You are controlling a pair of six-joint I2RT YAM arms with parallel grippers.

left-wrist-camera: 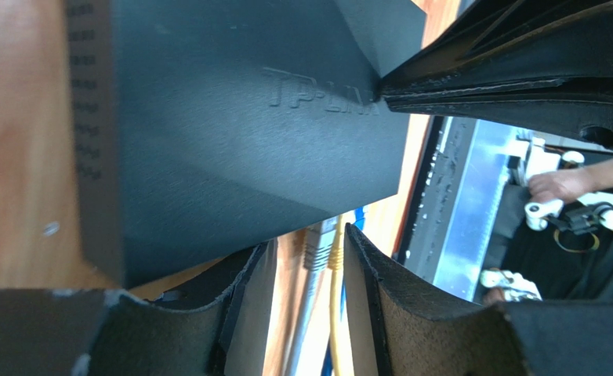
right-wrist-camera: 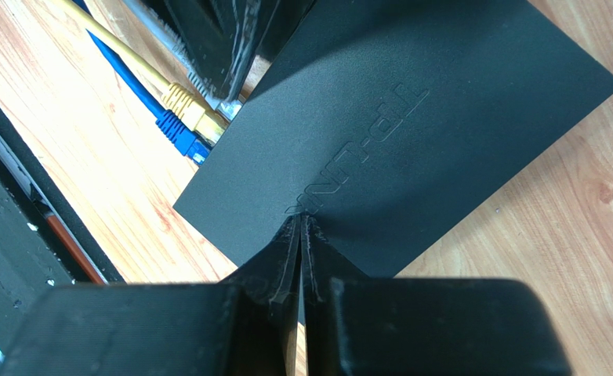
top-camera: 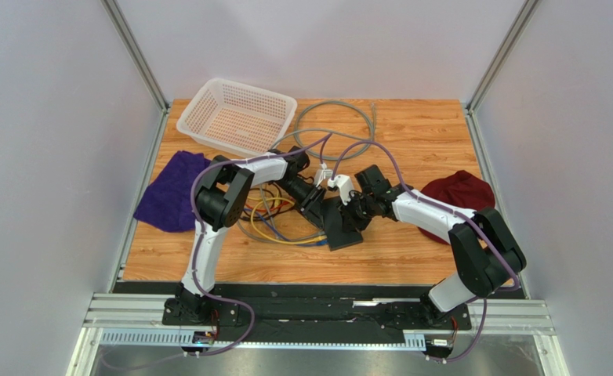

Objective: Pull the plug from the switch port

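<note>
The switch (top-camera: 342, 225) is a flat black box lying mid-table; its TP-LINK top fills the left wrist view (left-wrist-camera: 231, 133) and the right wrist view (right-wrist-camera: 411, 125). A grey plug (left-wrist-camera: 315, 254), a yellow plug (right-wrist-camera: 184, 104) and a blue plug (right-wrist-camera: 178, 133) sit in sockets along one edge. My left gripper (left-wrist-camera: 308, 237) is open at that edge, with the grey plug and the yellow plug (left-wrist-camera: 334, 254) between its fingers. My right gripper (right-wrist-camera: 300, 225) is shut, its tips resting on the switch's top by the logo.
Yellow, blue and grey cables (top-camera: 274, 219) tangle left of the switch. A white mesh basket (top-camera: 239, 116) stands at the back left, and a grey cable loop (top-camera: 337, 121) lies behind. A purple cloth (top-camera: 172, 192) lies left and a dark red cloth (top-camera: 458, 196) right.
</note>
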